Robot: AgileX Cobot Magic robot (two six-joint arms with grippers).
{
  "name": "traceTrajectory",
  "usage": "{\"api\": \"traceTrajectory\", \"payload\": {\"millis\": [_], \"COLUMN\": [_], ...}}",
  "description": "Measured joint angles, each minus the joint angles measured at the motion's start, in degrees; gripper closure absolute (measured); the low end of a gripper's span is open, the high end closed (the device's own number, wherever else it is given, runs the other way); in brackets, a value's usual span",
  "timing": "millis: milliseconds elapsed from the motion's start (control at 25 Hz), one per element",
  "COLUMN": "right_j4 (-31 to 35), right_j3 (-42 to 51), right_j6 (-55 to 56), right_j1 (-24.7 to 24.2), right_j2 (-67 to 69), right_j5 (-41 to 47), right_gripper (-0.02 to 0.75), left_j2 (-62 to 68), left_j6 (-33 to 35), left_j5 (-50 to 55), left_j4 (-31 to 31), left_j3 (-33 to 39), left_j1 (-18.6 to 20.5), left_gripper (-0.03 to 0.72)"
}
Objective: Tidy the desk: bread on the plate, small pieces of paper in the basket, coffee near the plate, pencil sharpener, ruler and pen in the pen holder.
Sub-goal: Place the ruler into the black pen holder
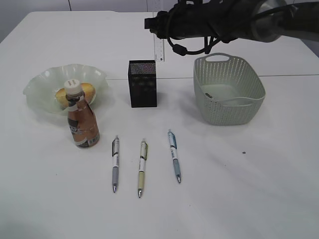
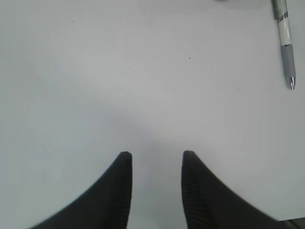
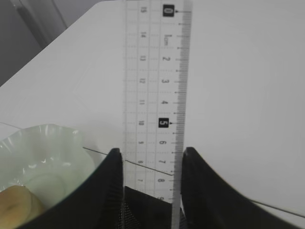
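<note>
My right gripper [image 3: 150, 152] is shut on the clear ruler [image 3: 157, 71], holding it across its width. In the exterior view the gripper [image 1: 152, 24] is above the black mesh pen holder [image 1: 143, 83]. The ruler [image 1: 159, 51] stands upright with its lower end still clear of the holder's mouth [image 3: 143, 210]. The bread [image 1: 85, 90] lies on the green ruffled plate [image 1: 45, 82]. The coffee bottle [image 1: 81, 119] stands just in front of the plate. Three pens [image 1: 115, 163] [image 1: 142, 167] [image 1: 174, 155] lie on the desk [image 1: 239, 179]. My left gripper [image 2: 155, 155] is open and empty over bare desk, with one pen [image 2: 285, 38] to its upper right. I cannot make out the paper scraps or a pencil sharpener.
The grey-green perforated basket [image 1: 249, 84] stands right of the pen holder, under my right arm. The plate's rim [image 3: 47, 138] and the bread [image 3: 14, 202] show at the lower left of the right wrist view.
</note>
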Motion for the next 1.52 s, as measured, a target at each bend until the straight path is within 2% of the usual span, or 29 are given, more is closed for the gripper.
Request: {"api": "traceTrajectory", "payload": {"millis": [120,360,440,680,1320,1400,1520], "right_j4": [9.4,45.5,50.1,52.5,52.5,52.5,52.5], "right_j3": [0.0,0.0,0.0,-1.5,-1.7,-1.7,-1.7], "right_j6": [-11.0,-45.3,-52.3,-56.1,-61.4,-61.4,-61.4], "right_j1": [0.0,0.0,0.0,0.0,-0.2,-0.2,-0.2], "right_j2": [0.6,2.9,3.3,6.1,7.4,7.5,7.9], "right_j5": [1.5,3.7,4.0,10.3,10.6,10.6,10.6], "right_gripper": [0.468,0.468,0.468,0.468,0.466,0.447,0.378], "left_j2": [0.0,0.0,0.0,0.0,0.0,0.0,0.0], "left_j6": [0.0,0.0,0.0,0.0,0.0,0.0,0.0], "left_j5": [0.0,0.0,0.0,0.0,-0.7,-0.8,-0.8], "left_j4": [0.0,0.0,0.0,0.0,-0.1,-0.2,-0.3], "left_j3": [0.0,0.0,0.0,0.0,0.0,0.0,0.0], "left_j1": [0.0,0.0,0.0,0.0,0.0,0.0,0.0], "left_gripper": [0.430,0.433,0.433,0.433,0.433,0.433,0.433]}}
